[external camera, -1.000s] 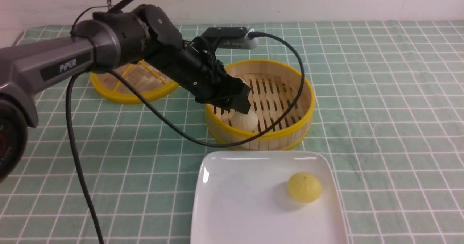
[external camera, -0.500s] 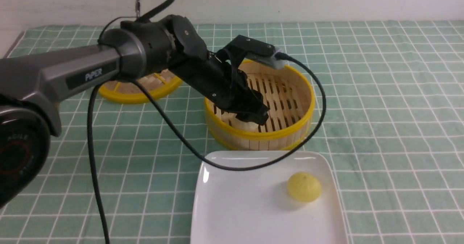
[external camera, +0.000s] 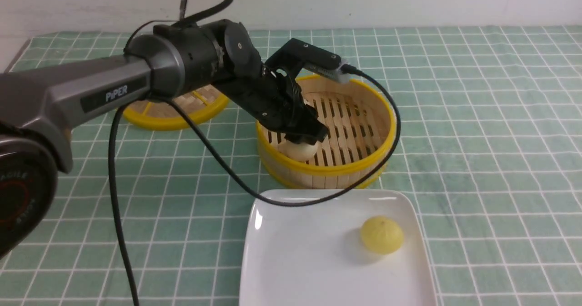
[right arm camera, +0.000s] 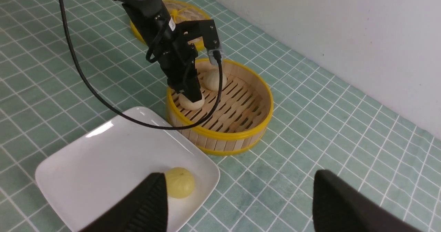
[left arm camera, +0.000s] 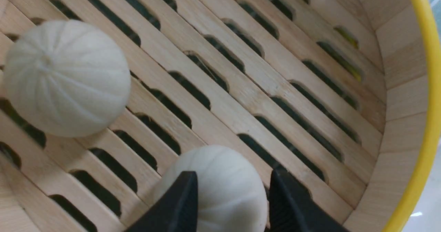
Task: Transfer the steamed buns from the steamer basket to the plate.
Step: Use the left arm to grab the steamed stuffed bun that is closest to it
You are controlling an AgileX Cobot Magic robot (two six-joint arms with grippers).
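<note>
My left claw sits with jaws apart astride the nearer white bun on the steamer basket floor, whether pinching I cannot tell; the plate lies just toward me.

Front view: left gripper sits over the near white bun, fingertips lost against it; far white bun only a sliver behind the left arm; lid half hidden by that arm; plate cut by the bottom edge. Left wrist view: near bun and both fingers cut by the frame edge, pad contact unclear. Right wrist view: right gripper fingers cut off, one overlaps the yellow bun
</note>
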